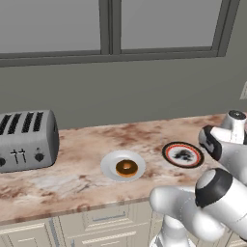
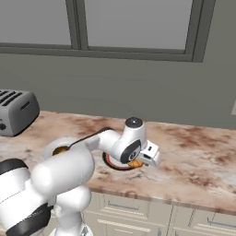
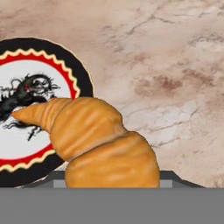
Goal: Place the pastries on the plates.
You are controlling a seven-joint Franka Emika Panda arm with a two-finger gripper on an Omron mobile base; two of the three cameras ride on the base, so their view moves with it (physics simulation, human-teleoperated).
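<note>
The croissant is up off the counter, filling the hand view and hanging just beside the patterned plate, one golden tip already over its black-and-red rim. It looks light but flaky, easily crushed, so the thick middle is the place to hold it, gently. The gripper seems closed on that middle, though the fingertips are hidden behind the pastry, so the width is hard to read. Left of the patterned plate, the donut sits on the white plate, with the toaster further left still.
</note>
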